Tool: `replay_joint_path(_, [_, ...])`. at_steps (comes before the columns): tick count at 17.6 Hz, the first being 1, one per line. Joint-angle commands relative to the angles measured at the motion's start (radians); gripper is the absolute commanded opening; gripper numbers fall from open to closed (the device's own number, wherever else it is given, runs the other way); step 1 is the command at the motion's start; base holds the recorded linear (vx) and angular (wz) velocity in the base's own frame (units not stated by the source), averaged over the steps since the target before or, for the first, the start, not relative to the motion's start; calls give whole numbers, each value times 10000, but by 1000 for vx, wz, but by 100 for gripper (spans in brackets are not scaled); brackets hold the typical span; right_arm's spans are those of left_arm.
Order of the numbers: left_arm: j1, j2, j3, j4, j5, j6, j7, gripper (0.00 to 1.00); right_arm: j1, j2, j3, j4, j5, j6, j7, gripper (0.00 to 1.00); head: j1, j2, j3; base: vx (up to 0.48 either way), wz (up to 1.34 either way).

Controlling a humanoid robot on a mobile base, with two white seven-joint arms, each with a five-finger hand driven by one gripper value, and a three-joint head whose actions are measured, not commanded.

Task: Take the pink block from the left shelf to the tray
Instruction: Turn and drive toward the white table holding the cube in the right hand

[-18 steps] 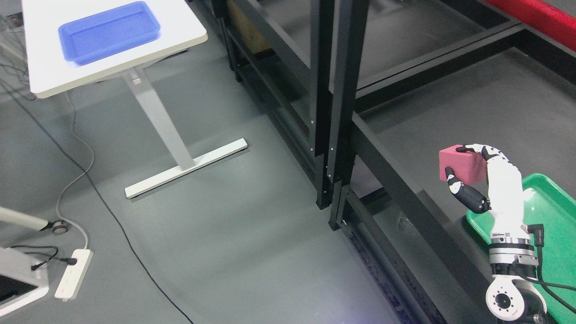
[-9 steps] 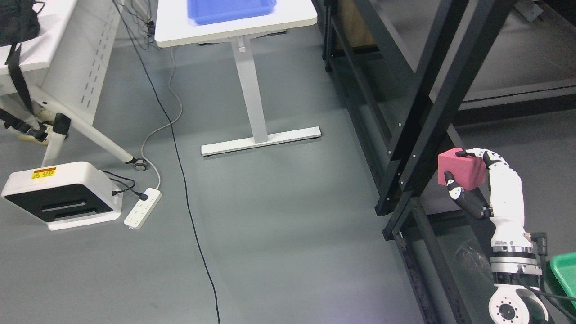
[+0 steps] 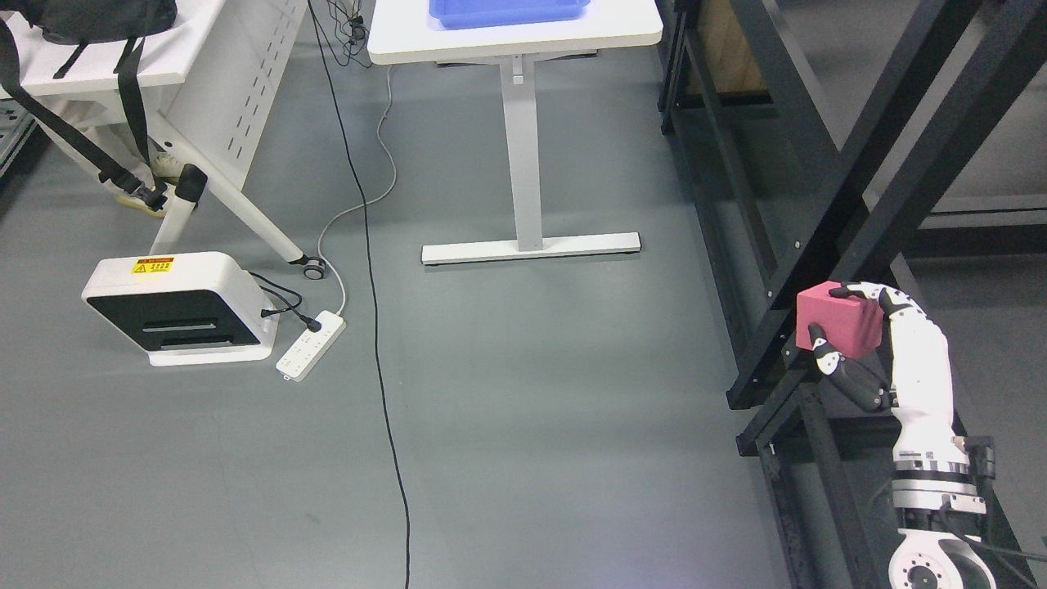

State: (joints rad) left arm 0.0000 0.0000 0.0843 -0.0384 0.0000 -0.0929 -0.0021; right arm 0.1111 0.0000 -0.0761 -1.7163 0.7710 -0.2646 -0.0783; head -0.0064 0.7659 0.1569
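My right hand (image 3: 851,335) rises from the lower right of the head view and is shut on the pink block (image 3: 838,320), thumb under it and fingers over its top. The block hangs in the air in front of the black shelf frame (image 3: 826,245). A blue tray (image 3: 507,11) lies on the white table (image 3: 515,33) at the top edge, only its near part showing. The left arm is out of the picture.
The table's white leg and foot (image 3: 530,244) stand on the grey floor. A black cable (image 3: 372,270) runs down the floor. A white box unit (image 3: 176,307) and power strip (image 3: 311,355) lie left. A white desk (image 3: 155,65) with a black bag is at upper left.
The whole view has swung left: the green tray has left the picture, and the desk and box unit have come in. The block stays in the right hand.
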Motion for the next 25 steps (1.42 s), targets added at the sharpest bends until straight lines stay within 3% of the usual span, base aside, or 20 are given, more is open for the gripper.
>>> replay_joint_path(1, [-107, 175, 0, 0, -15, -6, 5, 100, 148, -174, 70, -48, -25, 7, -46, 0, 0, 0, 0, 10, 145])
replay_joint_path(12, [-107, 175, 0, 0, -15, -6, 5, 100, -99, -174, 116, -48, -25, 53, 0, 0, 0, 0, 0, 91, 329])
replay_joint_path(25, [-107, 175, 0, 0, -15, -6, 5, 100, -68, -174, 285, -48, -40, -38, 1, 0, 0, 0, 0, 254, 23])
